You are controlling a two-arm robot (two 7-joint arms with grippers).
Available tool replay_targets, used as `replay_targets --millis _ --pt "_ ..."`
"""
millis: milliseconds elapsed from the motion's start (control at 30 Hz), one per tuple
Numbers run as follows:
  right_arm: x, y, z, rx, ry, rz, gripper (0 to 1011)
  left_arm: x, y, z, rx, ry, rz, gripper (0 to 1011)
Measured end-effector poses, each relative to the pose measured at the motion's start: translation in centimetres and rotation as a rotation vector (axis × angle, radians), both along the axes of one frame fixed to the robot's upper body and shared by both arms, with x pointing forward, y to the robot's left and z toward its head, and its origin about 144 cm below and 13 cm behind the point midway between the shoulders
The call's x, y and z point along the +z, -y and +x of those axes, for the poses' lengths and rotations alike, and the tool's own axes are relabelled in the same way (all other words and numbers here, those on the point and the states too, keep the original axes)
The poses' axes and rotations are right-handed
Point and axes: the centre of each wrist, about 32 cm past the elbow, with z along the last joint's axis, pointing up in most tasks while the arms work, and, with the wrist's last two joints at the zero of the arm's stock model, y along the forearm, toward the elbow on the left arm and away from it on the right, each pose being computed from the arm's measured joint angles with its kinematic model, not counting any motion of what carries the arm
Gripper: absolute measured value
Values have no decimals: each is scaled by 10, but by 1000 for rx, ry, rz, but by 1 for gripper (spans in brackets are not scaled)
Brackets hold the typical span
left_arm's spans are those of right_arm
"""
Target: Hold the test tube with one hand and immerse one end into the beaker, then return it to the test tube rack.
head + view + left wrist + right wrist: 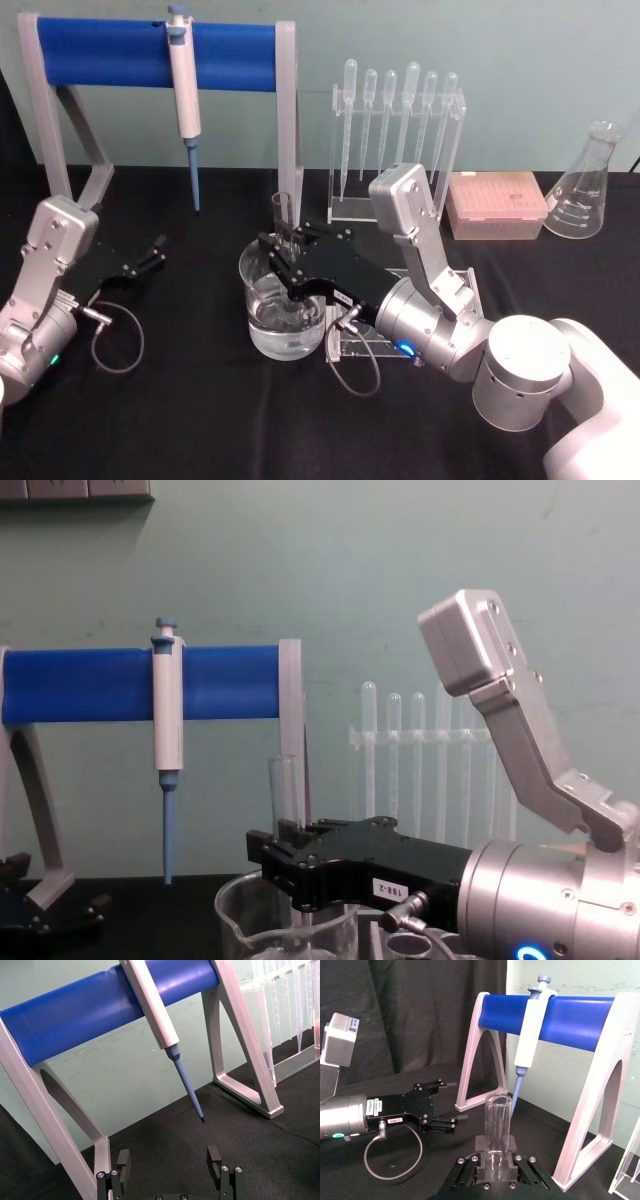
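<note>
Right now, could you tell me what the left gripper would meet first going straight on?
Probably the blue tip of the white pipette hanging on the blue-barred grey stand; the left gripper might slip just beside it.

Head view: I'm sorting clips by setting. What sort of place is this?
Probably a lab bench: a pipettor hangs on a blue stand, pipettes stand in a rack, and a flask sits nearby. The right gripper holds a test tube over a beaker; the left gripper rests at left.
</note>
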Motion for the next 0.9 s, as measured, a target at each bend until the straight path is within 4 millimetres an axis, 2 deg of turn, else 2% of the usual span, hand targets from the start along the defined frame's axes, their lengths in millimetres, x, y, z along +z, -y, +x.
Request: replay_targets --millis 900 --pt "0 0 0 0 0 0 228 0 0 0 0 0 0 1000"
